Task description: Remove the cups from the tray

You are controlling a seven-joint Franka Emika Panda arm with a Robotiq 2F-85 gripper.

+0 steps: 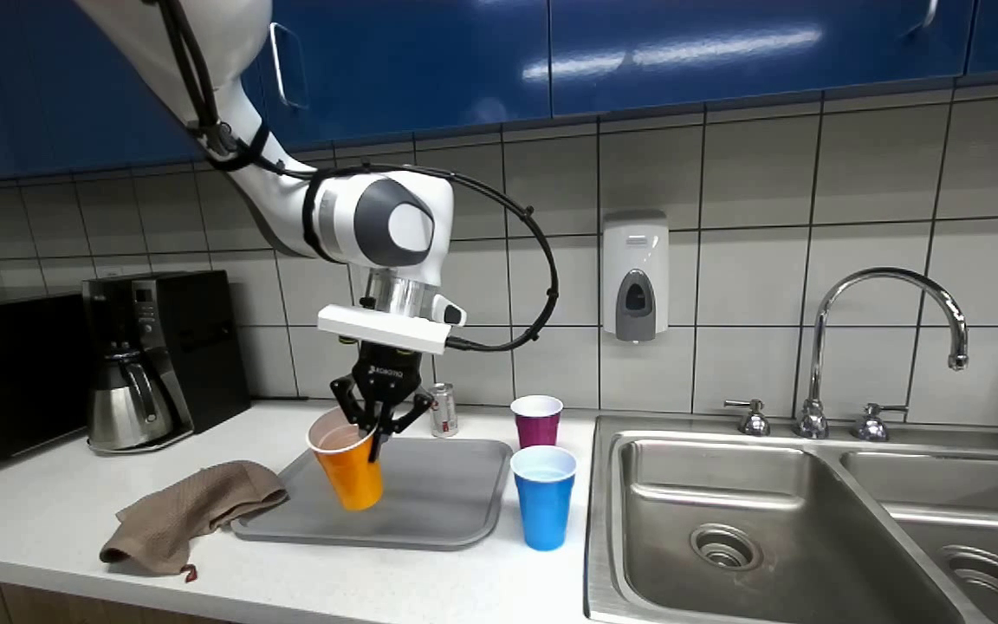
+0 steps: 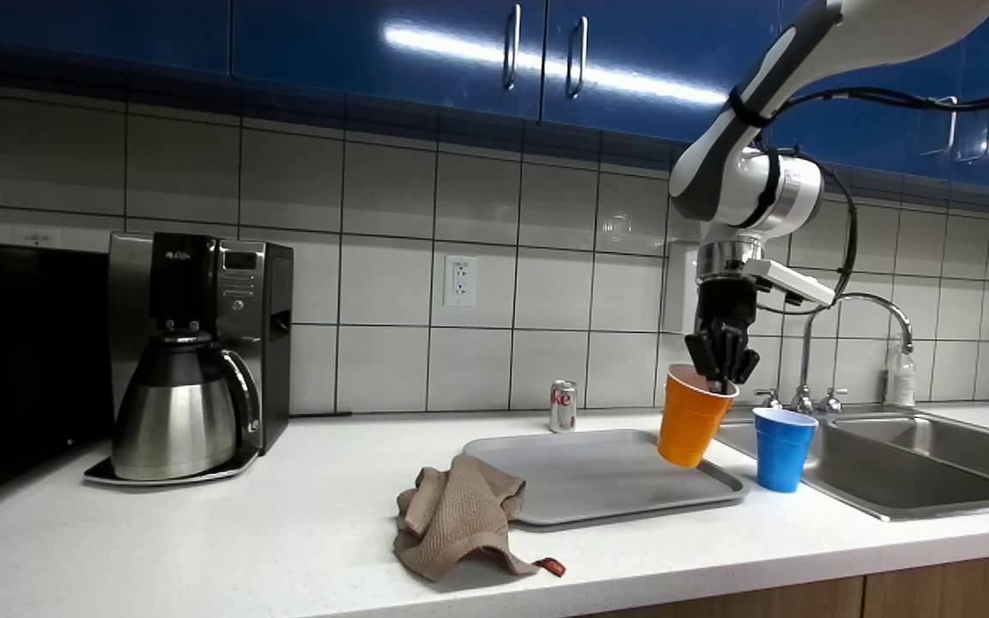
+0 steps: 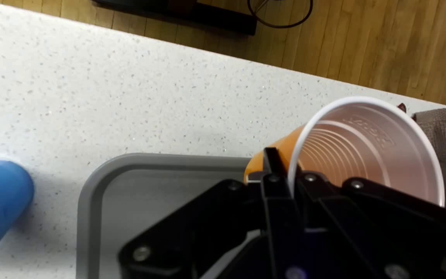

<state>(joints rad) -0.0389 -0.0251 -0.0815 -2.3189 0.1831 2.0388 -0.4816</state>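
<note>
A robot arm reaches down below blue cabinets, its pincer pinching the rim of an orange cup, one finger inside the cup and the other against its outer wall. The cup hangs tilted above a gray tray on a pale, speckled worktop, its ringed interior showing in the wrist view. A blue cup stands upright on the worktop just beside the tray, between it and a steel double sink with a curved chrome faucet; a purple cup stands upright behind the blue one in an exterior view. A brown cloth lies rumpled at the tray's opposite end, a small red object next to it, too small to identify. Behind the tray, a silver can with red lettering stands near the tiled wall. A coffee maker with a steel carafe stands well apart to the left in both exterior views, and a white-and-gray soap dispenser is mounted on the tiles above the worktop, near the sink. Beyond the worktop's edge, the wrist view shows a strip of wooden floor.
</note>
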